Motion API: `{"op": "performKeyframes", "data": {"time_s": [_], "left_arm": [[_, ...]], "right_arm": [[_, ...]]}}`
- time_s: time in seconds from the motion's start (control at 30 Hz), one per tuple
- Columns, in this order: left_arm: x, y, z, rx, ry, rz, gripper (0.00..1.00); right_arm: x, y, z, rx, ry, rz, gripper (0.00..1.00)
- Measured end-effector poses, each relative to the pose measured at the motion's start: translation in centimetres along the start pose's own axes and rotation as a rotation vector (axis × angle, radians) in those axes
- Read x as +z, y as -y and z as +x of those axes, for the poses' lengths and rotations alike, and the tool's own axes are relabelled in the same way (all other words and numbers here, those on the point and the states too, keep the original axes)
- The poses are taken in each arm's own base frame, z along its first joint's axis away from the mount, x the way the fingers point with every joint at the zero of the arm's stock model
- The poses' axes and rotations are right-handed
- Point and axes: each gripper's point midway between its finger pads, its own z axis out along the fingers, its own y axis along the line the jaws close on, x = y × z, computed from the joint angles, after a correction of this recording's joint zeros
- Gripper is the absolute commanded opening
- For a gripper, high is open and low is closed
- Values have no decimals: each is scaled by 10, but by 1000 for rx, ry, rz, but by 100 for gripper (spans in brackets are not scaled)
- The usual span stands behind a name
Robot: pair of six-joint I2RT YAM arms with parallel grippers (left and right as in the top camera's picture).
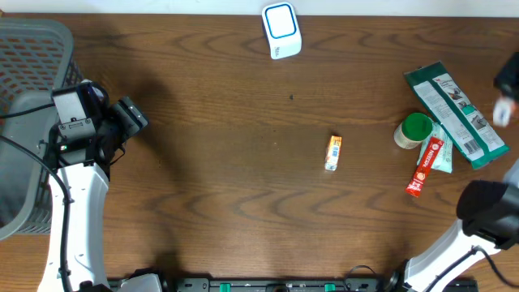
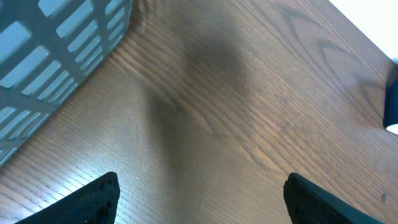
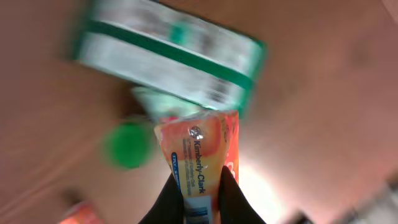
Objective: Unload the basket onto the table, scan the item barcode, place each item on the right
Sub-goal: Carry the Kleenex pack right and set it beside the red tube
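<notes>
My right gripper is shut on an orange and white tissue packet, printed Kimberly-Clark, with a blue barcode strip between the fingers. The packet is held above the pile at the table's right; the view is blurred. In the overhead view only a dark and white bit of this gripper shows at the right edge. The white scanner with a blue square face stands at the back centre. My left gripper hangs open beside the basket, its fingertips wide apart over bare wood.
A grey mesh basket fills the far left. A small orange box lies mid-table. At the right lie a green and white pack, a green-lidded jar and a red tube.
</notes>
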Motion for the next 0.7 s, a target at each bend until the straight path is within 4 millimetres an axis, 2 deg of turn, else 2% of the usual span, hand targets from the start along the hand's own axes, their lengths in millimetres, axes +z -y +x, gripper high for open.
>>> {"op": "performKeyframes", "data": {"time_s": [0.13,0.23,0.27,0.3,0.33,0.43,0.5,0.6,0.7], "left_arm": [[0,0,0,0,0,0,85],[0,0,0,0,0,0,85],[0,0,0,0,0,0,85],[0,0,0,0,0,0,85],[0,0,0,0,0,0,85],[0,0,0,0,0,0,85],[0,0,0,0,0,0,85],[0,0,0,0,0,0,85],[0,0,0,0,0,0,85]], "right_arm": [[76,21,12,56,-114,112,1],[116,23,27,71,-173,126,1],[126,22,33,74,-190,126,8],[135,21,37,73,-200,122,38],[144,19,42,73,-210,120,99],[165,14,56,74,-238,105,99],[169,11,62,73,-256,91,99],[169,3,65,58,-274,42,99],[159,-5,64,47,-293,-9,99]]}}
